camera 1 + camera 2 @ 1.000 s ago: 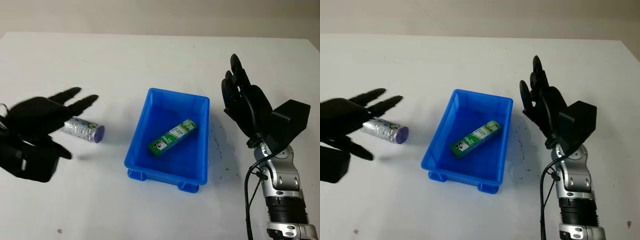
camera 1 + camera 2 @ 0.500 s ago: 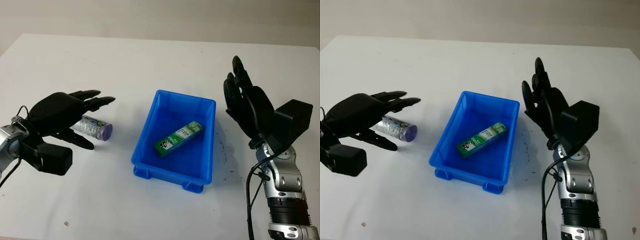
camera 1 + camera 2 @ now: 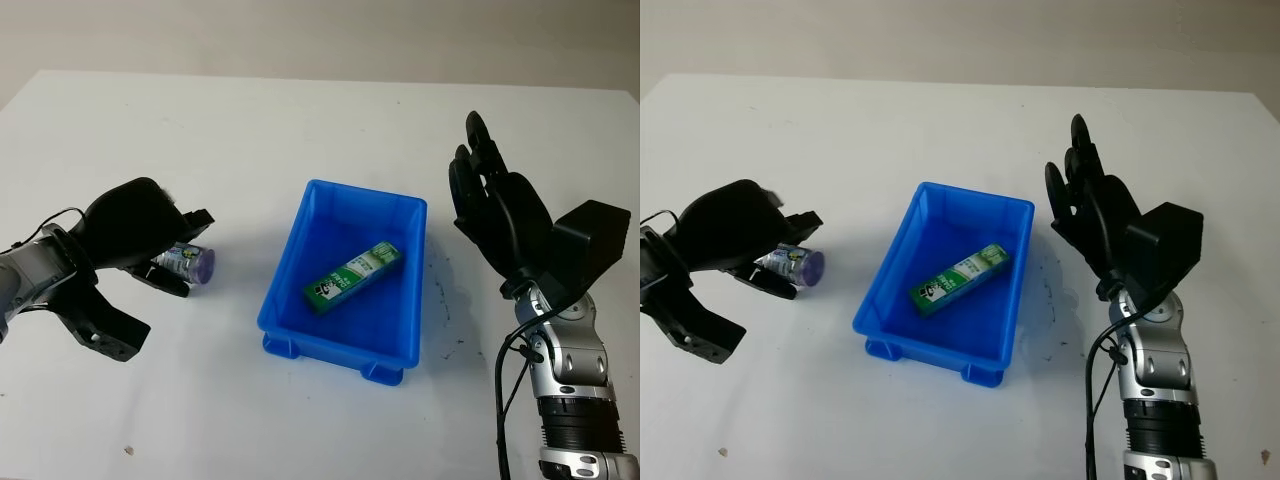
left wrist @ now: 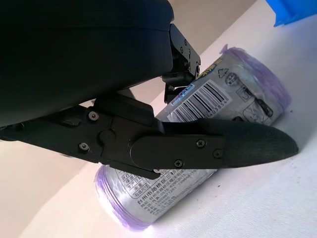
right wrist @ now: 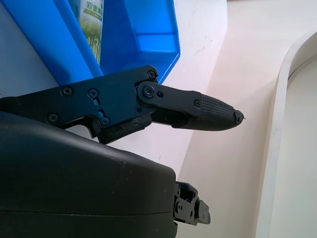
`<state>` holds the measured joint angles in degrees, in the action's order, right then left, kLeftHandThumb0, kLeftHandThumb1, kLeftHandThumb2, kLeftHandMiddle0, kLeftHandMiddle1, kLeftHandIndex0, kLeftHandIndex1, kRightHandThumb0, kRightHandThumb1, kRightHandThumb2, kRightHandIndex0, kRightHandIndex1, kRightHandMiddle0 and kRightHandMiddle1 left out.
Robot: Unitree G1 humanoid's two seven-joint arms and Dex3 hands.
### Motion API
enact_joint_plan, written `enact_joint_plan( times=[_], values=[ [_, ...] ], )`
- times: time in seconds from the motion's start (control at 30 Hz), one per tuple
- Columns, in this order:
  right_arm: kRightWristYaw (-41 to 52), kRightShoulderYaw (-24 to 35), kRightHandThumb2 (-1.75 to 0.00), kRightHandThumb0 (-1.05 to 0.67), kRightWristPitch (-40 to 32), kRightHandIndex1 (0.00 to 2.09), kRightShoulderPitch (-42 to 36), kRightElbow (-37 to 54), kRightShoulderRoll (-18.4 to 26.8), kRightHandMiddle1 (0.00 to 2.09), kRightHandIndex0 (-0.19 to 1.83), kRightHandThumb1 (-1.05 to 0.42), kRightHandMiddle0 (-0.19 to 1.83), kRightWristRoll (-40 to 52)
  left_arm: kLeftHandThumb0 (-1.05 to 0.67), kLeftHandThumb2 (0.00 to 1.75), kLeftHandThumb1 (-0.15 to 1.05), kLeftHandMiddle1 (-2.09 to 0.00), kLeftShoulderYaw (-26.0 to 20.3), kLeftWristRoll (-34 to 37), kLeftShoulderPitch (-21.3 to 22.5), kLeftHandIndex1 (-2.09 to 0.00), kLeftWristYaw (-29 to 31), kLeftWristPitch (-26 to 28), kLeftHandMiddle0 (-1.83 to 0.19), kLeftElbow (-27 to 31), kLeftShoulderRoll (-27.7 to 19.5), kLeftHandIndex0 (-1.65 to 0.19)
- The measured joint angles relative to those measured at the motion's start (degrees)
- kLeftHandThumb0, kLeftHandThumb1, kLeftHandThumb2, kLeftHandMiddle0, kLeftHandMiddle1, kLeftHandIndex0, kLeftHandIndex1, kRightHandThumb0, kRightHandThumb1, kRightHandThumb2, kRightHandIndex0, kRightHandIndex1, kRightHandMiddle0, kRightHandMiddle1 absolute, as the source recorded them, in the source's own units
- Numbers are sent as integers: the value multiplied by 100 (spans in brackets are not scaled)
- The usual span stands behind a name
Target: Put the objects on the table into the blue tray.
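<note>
**Left hand closed around the purple-ended roll beside the blue tray**

The left hand [image 3: 140, 228] is down at the tabletop [image 3: 250, 130] to the left of the blue tray [image 3: 410, 285], its fingers curled around a silvery roll with purple ends [image 3: 188, 264]. In the left wrist view the roll [image 4: 208, 106] lies on its side on the white surface, barcode label showing, with one black finger [image 4: 233, 144] laid across its body and the palm shell over it — the roll touches the tabletop. From the head camera, the roll's purple end near the tray and part of its silvery body stick out past the fingers.

The blue tray sits near the middle of the tabletop, and a green and white box [image 3: 352, 275] lies diagonally on its floor.

The right hand [image 3: 492, 205] is raised to the right of the tray, holding nothing, fingers uncurled and pointing upward — well apart from the tray's rim. Its wrist view shows one straight finger [image 5: 198, 110] with the tray's corner [image 5: 148, 34] beyond it.
</note>
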<state>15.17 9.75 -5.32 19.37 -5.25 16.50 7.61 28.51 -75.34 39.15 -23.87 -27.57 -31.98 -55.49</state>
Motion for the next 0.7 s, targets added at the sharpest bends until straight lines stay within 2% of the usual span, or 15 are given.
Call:
enact_joint_plan(
  times=[0.07,0.13,0.27,0.37,0.47,0.57,0.7],
  values=[
    [-8,1,-58,-68,0,0,1,-8,1,0,-19,-105,-19,2,-54,35,105,-209,1,49,-1,-209,135,38,-116,82,0,-56],
    [1,3,-58,-68,9,0,5,-27,1,0,-19,-105,-19,17,-53,33,105,-209,-13,231,-5,-209,258,34,-114,189,9,-46],
    [-2,2,-58,-69,36,0,13,-47,4,0,-19,-105,-19,6,-53,23,105,-209,-309,831,-18,-209,190,26,-116,677,165,-50],
    [-5,-3,-58,-69,39,0,24,-49,4,0,-19,-105,-19,3,-50,26,105,-209,-797,1660,4,-209,430,-6,-107,1235,290,-56],
    [7,-7,-57,-71,30,0,27,-51,13,0,-19,-105,-19,5,-46,25,105,-209,-1328,2938,136,-209,938,-155,-104,1776,536,-71],
    [5,-20,-56,-70,-3,0,31,-50,5,0,-19,-105,-19,31,-44,29,105,-209,-1874,4212,355,-209,1457,-67,-97,2324,954,-66],
    [-40,-37,-57,-71,0,0,34,-51,-9,0,-19,-105,-19,14,-44,27,105,-209,-2250,5153,661,-209,2126,339,-122,3009,1411,-86]
  ],
)
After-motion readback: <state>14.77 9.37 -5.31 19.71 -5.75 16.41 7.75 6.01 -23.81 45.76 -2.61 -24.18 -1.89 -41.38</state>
